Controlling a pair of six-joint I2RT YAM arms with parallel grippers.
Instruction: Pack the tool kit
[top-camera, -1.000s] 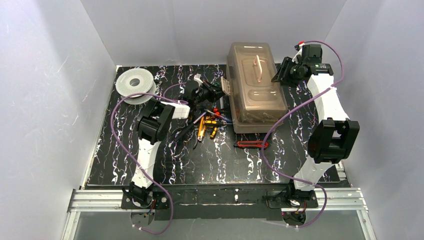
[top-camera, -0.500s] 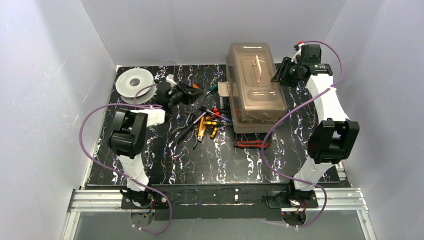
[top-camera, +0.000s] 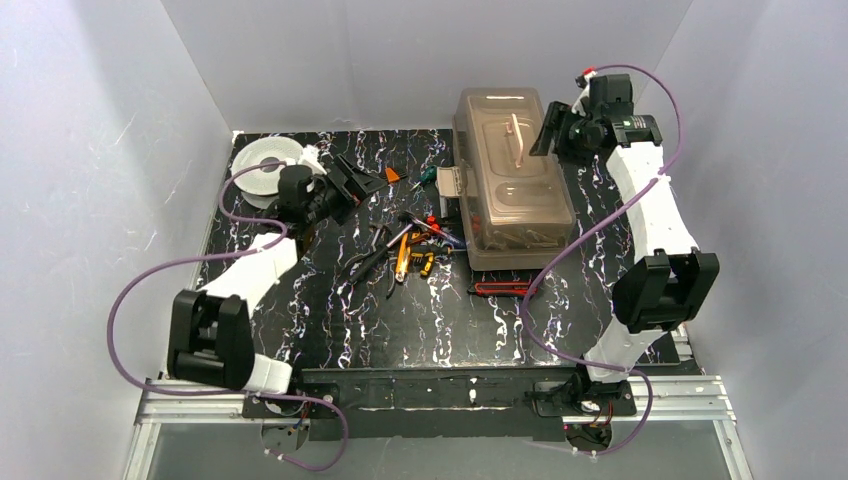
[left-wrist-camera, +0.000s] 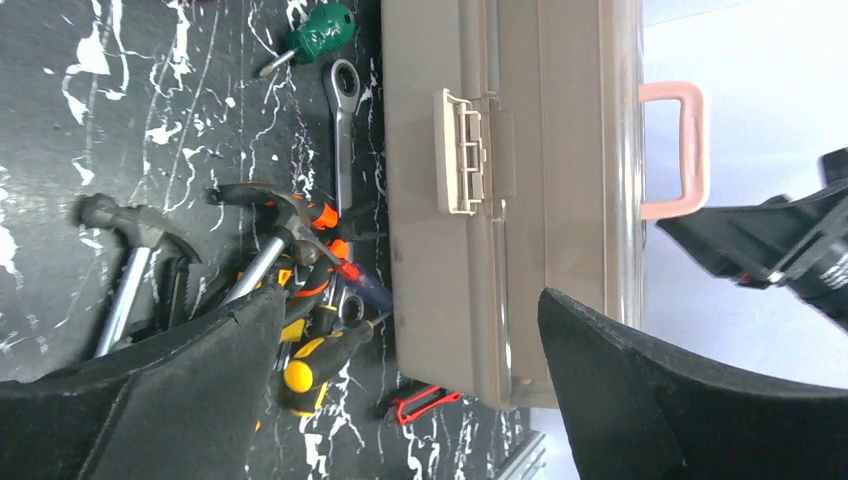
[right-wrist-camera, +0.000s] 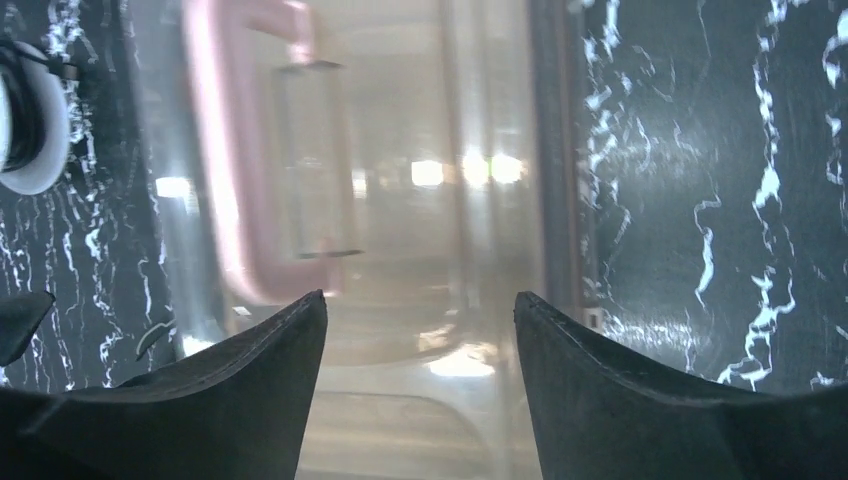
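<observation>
Right pincer (right-wrist-camera: 420, 300) spread wide over toolbox (top-camera: 520, 205) lid, far edge of table (top-camera: 330, 330); left pincer (left-wrist-camera: 412, 295) apart, empty. Toolbox looks rigid, bulky, slick-lidded; best hold probably handle (left-wrist-camera: 672, 150).

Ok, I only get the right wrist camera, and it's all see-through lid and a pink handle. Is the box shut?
Observer: Yes. From the top camera, the toolbox has its lid down all round.
Kid: Where did the tools go?
Observer: Nowhere yet. The tools lie in a heap outside, just left of the toolbox.
Kid: What's the other arm doing?
Observer: The left end effector hovers open and empty between the spool and the tools, pointing at the toolbox's latch.
</observation>
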